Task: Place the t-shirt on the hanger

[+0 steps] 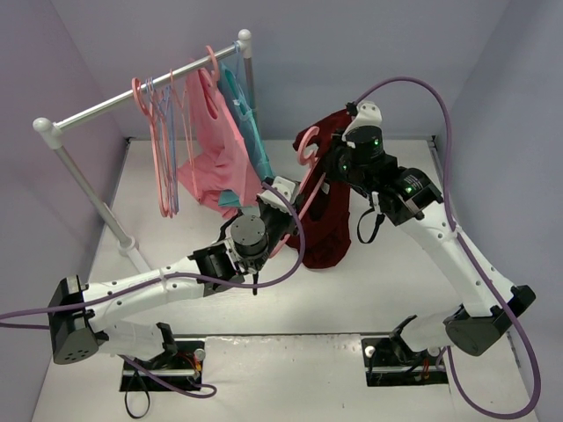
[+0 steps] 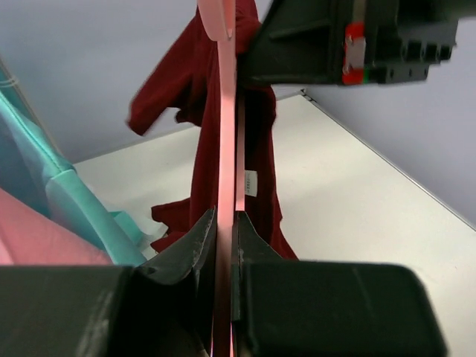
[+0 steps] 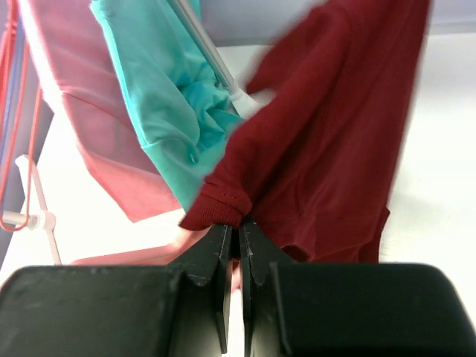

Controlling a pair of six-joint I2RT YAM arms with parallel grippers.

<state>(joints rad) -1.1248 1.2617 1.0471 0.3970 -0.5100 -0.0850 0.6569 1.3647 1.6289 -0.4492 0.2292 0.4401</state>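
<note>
The dark maroon t-shirt hangs in the air above the middle of the table, bunched at its top. My right gripper is shut on a ribbed edge of the t-shirt, the fold pinched at its tips. The salmon-pink hanger shows its hook beside the shirt's top, and one arm slants down to my left gripper. In the left wrist view the hanger runs straight up from between the shut tips of the left gripper, in front of the t-shirt.
A clothes rail crosses the back left, with its post and foot on the table. A pink garment, a teal garment and thin hangers hang from it, close to the left of the shirt.
</note>
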